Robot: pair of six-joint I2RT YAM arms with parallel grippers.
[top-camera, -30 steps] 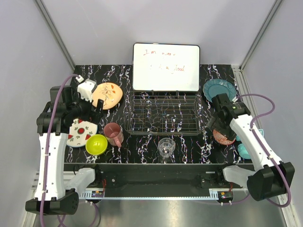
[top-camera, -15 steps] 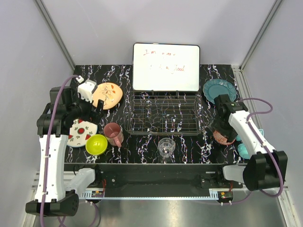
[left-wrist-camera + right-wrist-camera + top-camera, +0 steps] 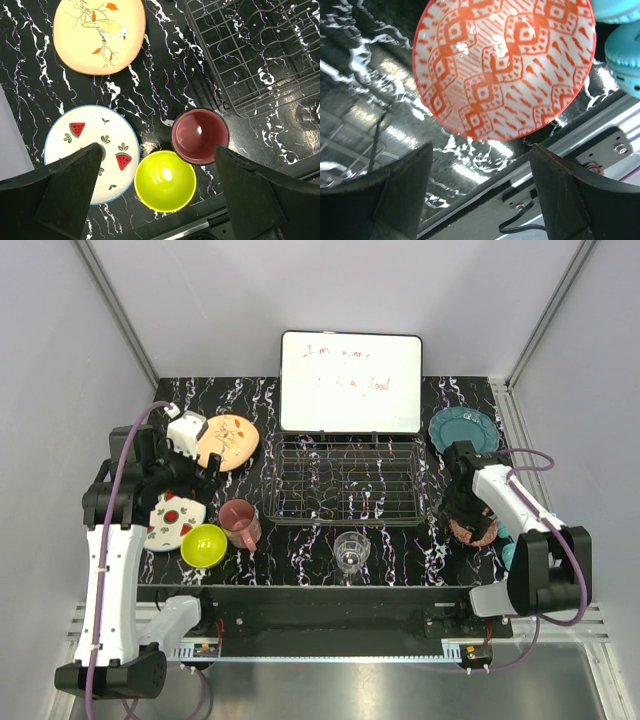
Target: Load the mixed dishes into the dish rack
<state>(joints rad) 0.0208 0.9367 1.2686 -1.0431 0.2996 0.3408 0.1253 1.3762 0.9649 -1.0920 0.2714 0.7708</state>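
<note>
The right gripper has its jaws wide and holds nothing. The red patterned bowl lies just ahead of them and lower, near the right edge of the table, with its mouth up. It is round, so it has no long axis. The dish rack stands to its left, mid-table. The left gripper, also wide and empty, is well apart from the bowl.

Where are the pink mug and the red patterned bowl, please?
pink mug (image 3: 200, 136): left wrist view, inner bottom.
red patterned bowl (image 3: 505, 65): right wrist view, middle of patterned surface.
</note>
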